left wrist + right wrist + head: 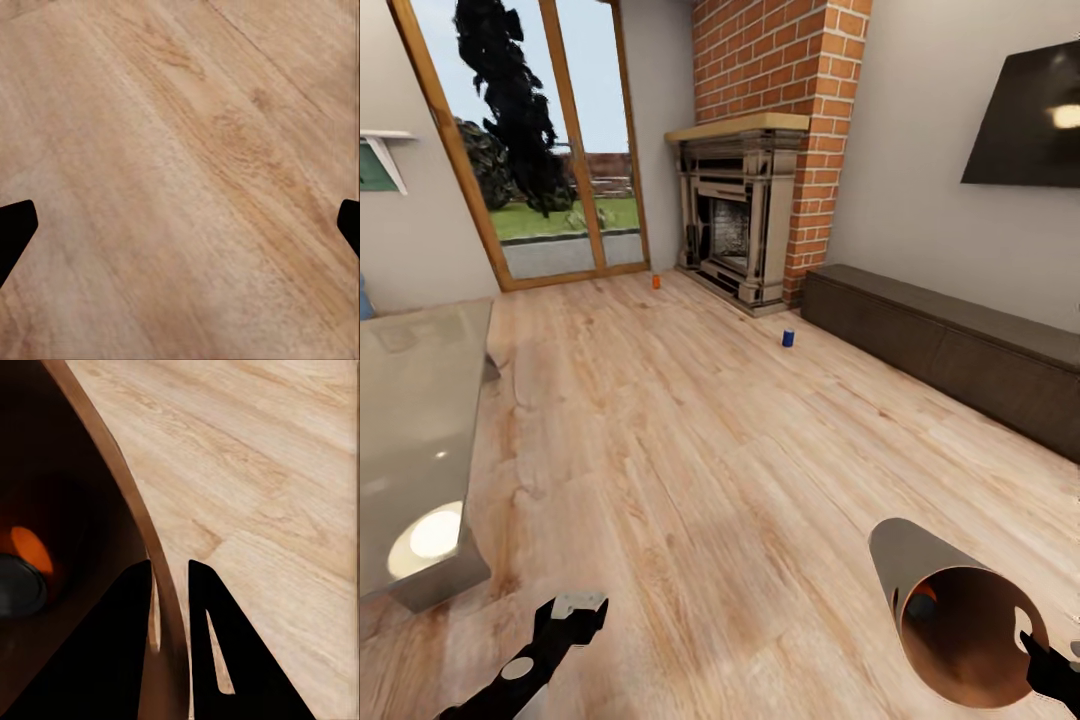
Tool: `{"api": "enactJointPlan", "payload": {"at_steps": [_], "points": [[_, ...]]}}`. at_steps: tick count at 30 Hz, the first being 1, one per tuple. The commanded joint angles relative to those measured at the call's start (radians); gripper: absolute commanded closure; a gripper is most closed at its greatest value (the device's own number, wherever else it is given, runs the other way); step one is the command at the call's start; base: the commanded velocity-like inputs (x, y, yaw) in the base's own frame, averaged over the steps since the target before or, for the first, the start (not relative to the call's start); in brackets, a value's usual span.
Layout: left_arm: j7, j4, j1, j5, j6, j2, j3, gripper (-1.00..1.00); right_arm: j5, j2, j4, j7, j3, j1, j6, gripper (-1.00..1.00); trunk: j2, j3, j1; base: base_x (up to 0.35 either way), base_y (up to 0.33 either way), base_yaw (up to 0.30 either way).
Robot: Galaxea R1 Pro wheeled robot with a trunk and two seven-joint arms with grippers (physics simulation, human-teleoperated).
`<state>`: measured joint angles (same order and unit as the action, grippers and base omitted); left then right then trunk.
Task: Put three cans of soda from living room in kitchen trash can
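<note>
The bin (960, 610) hangs tilted at the right, mouth toward the camera, with one orange can (922, 603) inside. The right gripper (171, 600) pinches the bin's rim (161, 585), one finger inside, one outside. The left gripper (572, 612) hangs over the floor (710, 450), fingers spread wide, holding nothing. Another orange can (656, 282) stands by the glass door (550, 150); the blue can (788, 338) stands near the fireplace (740, 220).

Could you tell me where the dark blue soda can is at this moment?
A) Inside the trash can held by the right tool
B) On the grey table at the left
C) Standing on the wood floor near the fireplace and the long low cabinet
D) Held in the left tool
C: the dark blue soda can stands upright on the wood floor, between the fireplace and the low cabinet.
</note>
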<state>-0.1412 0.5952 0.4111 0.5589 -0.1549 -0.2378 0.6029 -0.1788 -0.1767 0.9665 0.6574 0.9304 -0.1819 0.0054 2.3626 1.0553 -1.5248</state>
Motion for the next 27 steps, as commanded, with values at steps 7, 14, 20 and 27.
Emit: {"api": "enactJointPlan", "payload": {"at_steps": [7, 14, 20, 27], "points": [[-0.001, -0.002, 0.0, -0.063, 0.0, 0.01, -0.003, -1.0, 0.012, 0.0, 0.001, 0.004, -0.001, -0.001, 0.001, 1.0, 0.0, 0.003, 0.0, 0.271, -0.117, -0.107], [-0.001, -0.002, 0.0, -0.063, 0.0, 0.011, -0.004, -1.0, 0.012, 0.0, 0.001, 0.004, -0.001, -0.001, 0.001, 1.0, 0.0, 0.007, 0.0, 0.322, -0.008, -0.179], [-0.001, -0.002, 0.0, -0.063, 0.0, 0.011, -0.004, -1.0, 0.012, 0.001, 0.001, 0.005, -0.001, -0.001, 0.001, 1.0, 0.0, 0.007, 0.0, 0.324, -0.001, -0.033], [-0.001, -0.002, 0.0, -0.063, 0.0, 0.011, -0.004, -1.0, 0.012, 0.002, 0.001, 0.005, -0.001, -0.001, 0.001, 1.0, 0.0, 0.008, 0.0, 0.325, 0.0, -0.003]]}}
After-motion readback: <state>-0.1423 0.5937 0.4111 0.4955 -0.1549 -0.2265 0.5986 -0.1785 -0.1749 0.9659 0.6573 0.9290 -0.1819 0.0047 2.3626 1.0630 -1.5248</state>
